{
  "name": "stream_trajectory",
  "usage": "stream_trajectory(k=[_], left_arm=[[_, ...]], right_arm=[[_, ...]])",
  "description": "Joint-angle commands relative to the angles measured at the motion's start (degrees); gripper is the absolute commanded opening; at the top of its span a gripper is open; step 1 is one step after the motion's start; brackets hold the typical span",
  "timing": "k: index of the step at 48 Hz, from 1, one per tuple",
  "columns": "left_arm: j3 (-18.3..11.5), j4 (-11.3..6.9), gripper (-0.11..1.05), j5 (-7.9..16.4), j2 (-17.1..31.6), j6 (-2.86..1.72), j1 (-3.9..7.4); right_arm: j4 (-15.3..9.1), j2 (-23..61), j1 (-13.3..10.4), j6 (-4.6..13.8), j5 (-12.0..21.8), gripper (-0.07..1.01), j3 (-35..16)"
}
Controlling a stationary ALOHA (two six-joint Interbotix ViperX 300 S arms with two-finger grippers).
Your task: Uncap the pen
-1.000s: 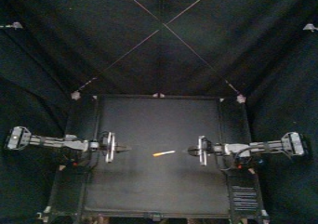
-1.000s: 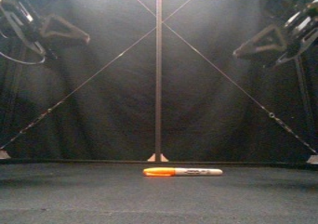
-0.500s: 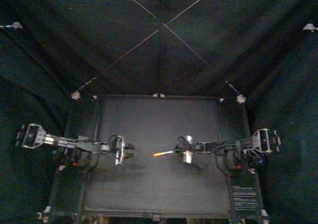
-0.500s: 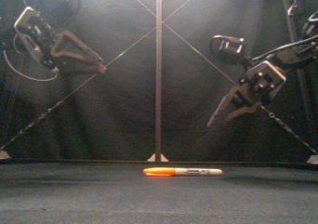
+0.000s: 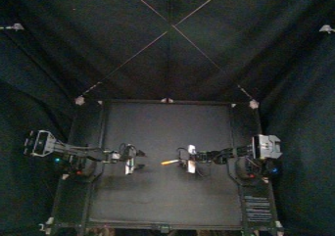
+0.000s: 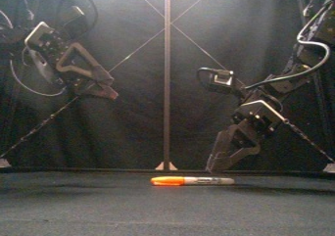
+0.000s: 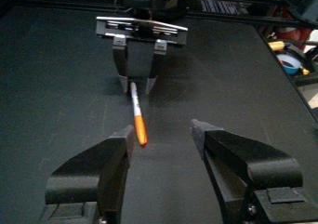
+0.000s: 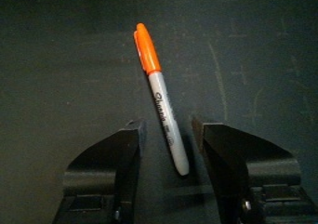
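Pen [image 6: 193, 181] lies flat near the middle of the black surface [image 5: 157, 206], orange cap [image 6: 167, 181] fitted and pointing toward the left arm's side, white barrel toward the right.

Right gripper [image 6: 222, 159] hangs low over the barrel end, tilted. Its jaws are spread, one on each side of the barrel in the wrist view, gripping nothing.

Left gripper [image 7: 162, 133] is held higher, clear of the pen on the cap side. Its jaws are parted and empty.

Smooth, faintly glossy plastic marker pen [image 8: 156, 90], matt black table [image 8: 62, 42] faintly scuffed, right pincer [image 8: 168, 130] matt black plastic.
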Motion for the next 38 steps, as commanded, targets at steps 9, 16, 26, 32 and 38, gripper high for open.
stream_trajectory(k=[9,16,26,32,38], left_arm=[[-1.58,-0.18,0.86,-0.62,0.09,0.09,0.0],[-2.02,-0.18,0.87,-0.62,0.09,0.0,0.09],[-5.71,-3.78,0.88,0.62,1.93,0.35,0.53],[-9.32,-3.08,0.88,4.92,6.06,0.44,0.97],[-13.18,-1.58,0.88,9.49,10.2,0.44,1.49]], right_arm=[[0.0,2.02,-0.26,0.09,0.0,0.69,-1.05],[0.18,2.02,0.09,0.18,0.53,0.6,-0.97],[0.44,-1.76,0.26,0.26,1.67,0.56,-2.11],[0.18,-5.19,0.26,0.18,3.52,0.56,-3.69],[0.0,-7.65,0.26,0.0,6.06,0.56,-4.83]])
